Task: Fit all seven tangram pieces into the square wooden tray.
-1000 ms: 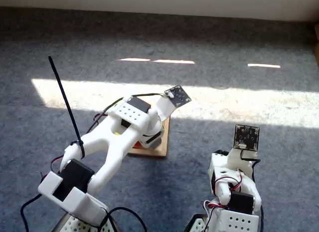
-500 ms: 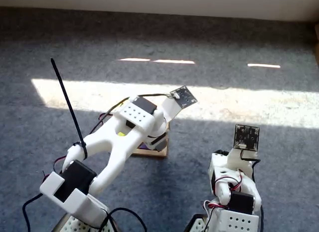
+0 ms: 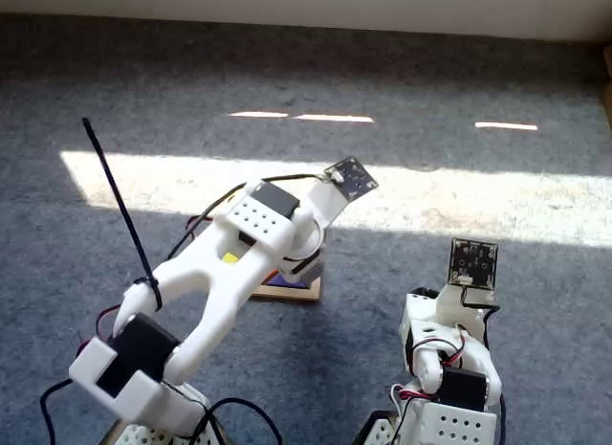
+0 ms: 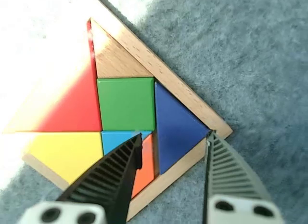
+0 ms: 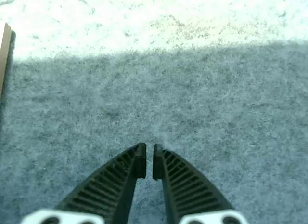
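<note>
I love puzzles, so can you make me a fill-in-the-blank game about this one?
The square piece in the tray is ____.
The triangle next to it, in the tray's corner, is ____.
The left gripper over the tray holds nothing; it is ____, not shut.
Missing words: green, blue, open.

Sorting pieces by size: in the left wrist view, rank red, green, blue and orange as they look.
1. Red triangle.
2. Green square and blue triangle, about alike.
3. Orange piece, partly hidden by the left pincer.
</note>
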### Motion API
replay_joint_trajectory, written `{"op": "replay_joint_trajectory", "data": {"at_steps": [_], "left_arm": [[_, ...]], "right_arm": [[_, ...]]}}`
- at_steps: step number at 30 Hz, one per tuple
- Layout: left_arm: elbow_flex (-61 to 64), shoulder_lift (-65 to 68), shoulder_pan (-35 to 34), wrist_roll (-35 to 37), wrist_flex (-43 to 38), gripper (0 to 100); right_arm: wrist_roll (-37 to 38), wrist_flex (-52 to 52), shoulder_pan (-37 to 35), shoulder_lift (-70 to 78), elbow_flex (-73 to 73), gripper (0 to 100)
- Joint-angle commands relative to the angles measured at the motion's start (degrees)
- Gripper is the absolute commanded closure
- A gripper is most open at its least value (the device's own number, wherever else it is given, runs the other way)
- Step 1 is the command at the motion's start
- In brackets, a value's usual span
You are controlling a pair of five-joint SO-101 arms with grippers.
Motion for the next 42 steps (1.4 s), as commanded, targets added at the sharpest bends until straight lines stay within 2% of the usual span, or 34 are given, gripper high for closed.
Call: {"op": "replay_joint_trajectory", "data": {"at_steps": [1, 6, 9, 14, 22, 36, 42], "left_arm": [[4.3, -10.8, -0.8, 0.4, -1.2, 87], [13.0, -19.8, -4.6, 0.5, -8.0, 96], [16.5, -25.1, -7.6, 0.5, -9.4, 99], [21.8, -34.5, -11.6, 0.6, -9.7, 100], [29.5, -54.1, -22.1, 6.2, -9.4, 100], [49.7, -85.1, -36.8, 6.2, -9.4, 100], [60.3, -96.7, -39.5, 6.2, -9.4, 100]], "right_arm": [[-0.2, -2.1, 0.7, -0.5, 8.0, 95.7], [-0.2, -2.1, 0.7, -0.5, 8.0, 95.7], [-0.2, -2.1, 0.7, -0.5, 8.0, 95.7], [-0.2, -2.1, 0.7, -0.5, 8.0, 95.7], [-0.2, -2.1, 0.7, -0.5, 8.0, 95.7], [-0.2, -2.1, 0.6, -0.5, 8.0, 95.7], [-0.2, -2.1, 0.4, -0.5, 8.0, 95.7]]}}
